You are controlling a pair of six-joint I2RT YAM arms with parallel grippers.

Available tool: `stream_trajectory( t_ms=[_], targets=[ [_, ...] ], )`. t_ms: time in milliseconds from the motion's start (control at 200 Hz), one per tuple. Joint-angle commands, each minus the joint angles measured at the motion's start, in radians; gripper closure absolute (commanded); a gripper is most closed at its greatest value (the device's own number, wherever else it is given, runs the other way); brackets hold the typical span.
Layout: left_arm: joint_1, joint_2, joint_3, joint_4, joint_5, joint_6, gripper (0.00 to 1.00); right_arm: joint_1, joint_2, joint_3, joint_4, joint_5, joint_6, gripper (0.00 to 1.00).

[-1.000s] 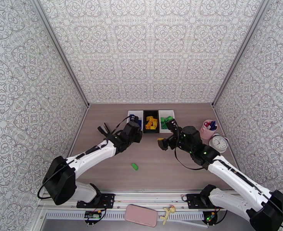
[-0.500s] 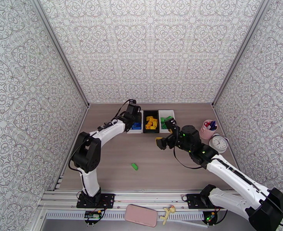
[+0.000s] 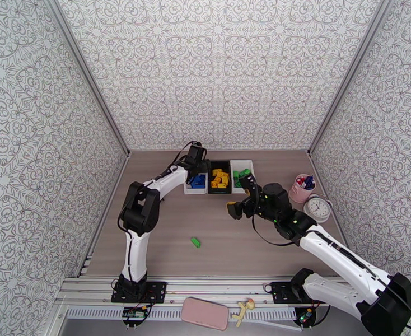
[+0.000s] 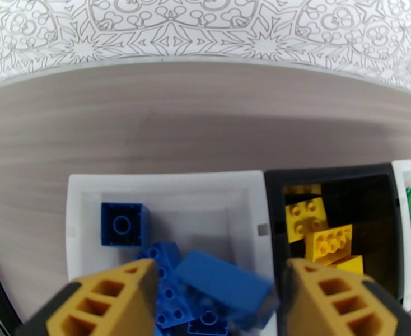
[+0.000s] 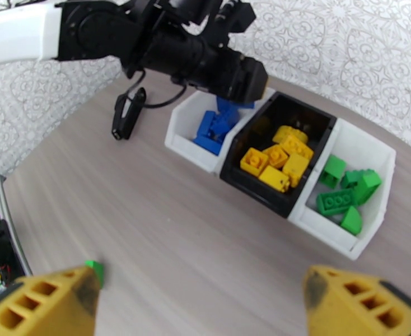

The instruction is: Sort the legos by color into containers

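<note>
Three joined containers stand at the back: a left white bin (image 3: 190, 190) of blue legos (image 4: 121, 224), a black bin (image 3: 219, 162) of yellow legos (image 5: 272, 163), and a right white bin (image 3: 249, 163) of green legos (image 5: 348, 191). My left gripper (image 3: 197, 166) (image 4: 219, 270) hovers over the left white bin, open. A blurred blue lego (image 4: 222, 287) lies loose between its fingers above the blue pile. In front of the bins my right gripper (image 3: 242, 196) (image 5: 202, 278) is open and holds nothing. One green lego (image 3: 195, 242) (image 5: 95, 270) lies alone on the table.
A pink pen cup (image 3: 302, 189) and a small clock (image 3: 317, 208) stand at the right, close to my right arm. A pink phone (image 3: 204, 313) lies on the front rail. The left arm's black cable (image 5: 126, 116) hangs near the left bin.
My left arm swung from mid-table to above the left white bin, then its jaws widened and let go of the blue lego. The right arm barely moved.
</note>
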Motion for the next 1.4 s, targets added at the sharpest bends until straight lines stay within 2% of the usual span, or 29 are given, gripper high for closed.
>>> stream_trajectory(
  t_ms=[0, 295, 520, 710, 860, 950, 1391],
  targets=[
    [0.012, -0.109, -0.051, 0.002, 0.015, -0.020, 0.22, 0.031, 0.032, 0.033, -0.039, 0.032, -0.021, 0.01],
    [0.053, -0.363, -0.309, 0.053, 0.066, -0.137, 0.02, 0.192, 0.142, 0.085, -0.062, 0.121, 0.008, 0.00],
    [0.124, -0.571, -0.551, 0.131, 0.149, -0.255, 0.00, 0.322, 0.228, 0.087, -0.047, 0.172, 0.121, 0.00],
    [0.185, -0.694, -0.657, 0.098, 0.193, -0.300, 0.00, 0.422, 0.329, 0.131, -0.097, 0.235, 0.203, 0.01],
    [0.229, -0.747, -0.716, 0.087, 0.217, -0.330, 0.00, 0.488, 0.455, 0.215, -0.207, 0.331, 0.230, 0.01],
    [0.246, -0.764, -0.739, 0.084, 0.216, -0.337, 0.00, 0.513, 0.532, 0.271, -0.262, 0.346, 0.233, 0.01],
    [0.262, -0.776, -0.762, 0.073, 0.206, -0.326, 0.00, 0.532, 0.824, 0.519, -0.448, 0.231, 0.230, 0.10]
  ],
)
